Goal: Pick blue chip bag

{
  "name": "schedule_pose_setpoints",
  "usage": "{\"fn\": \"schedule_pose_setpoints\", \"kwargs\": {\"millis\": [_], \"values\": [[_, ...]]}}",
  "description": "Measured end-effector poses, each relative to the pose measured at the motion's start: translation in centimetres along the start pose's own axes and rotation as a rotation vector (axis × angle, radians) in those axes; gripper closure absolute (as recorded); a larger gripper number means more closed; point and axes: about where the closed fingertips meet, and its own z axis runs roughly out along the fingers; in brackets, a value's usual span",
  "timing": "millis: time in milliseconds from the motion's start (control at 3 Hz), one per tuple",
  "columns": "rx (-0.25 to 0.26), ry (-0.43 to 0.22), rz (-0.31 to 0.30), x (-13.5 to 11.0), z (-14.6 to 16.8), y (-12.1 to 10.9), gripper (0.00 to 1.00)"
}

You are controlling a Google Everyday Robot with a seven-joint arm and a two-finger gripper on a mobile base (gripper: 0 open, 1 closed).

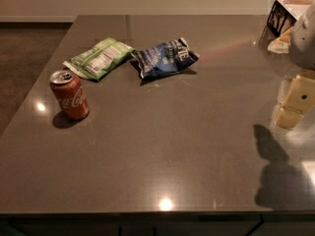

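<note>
The blue chip bag [165, 57] is a crinkled dark-blue snack bag with white lettering. It lies flat on the dark grey table [162, 146], left of centre towards the back. My gripper [294, 104], pale yellow, hangs at the right edge of the view well above the table. It is far to the right of the blue bag, nearer the front, and holds nothing that I can see.
A light-green snack bag [98, 58] lies just left of the blue bag. A red cola can [69, 95] stands upright in front of the green bag. A box sits at the back right corner. The arm's shadow [275, 176] falls at the front right.
</note>
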Motion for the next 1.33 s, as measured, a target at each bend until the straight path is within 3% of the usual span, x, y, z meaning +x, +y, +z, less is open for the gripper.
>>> {"fn": "schedule_pose_setpoints", "kwargs": {"millis": [333,1333], "values": [[0.002,-0.003,0.0,-0.1,-0.1,-0.1,0.0],[0.022,-0.043,-0.038,-3.9,3.7,-4.9,0.0]]}}
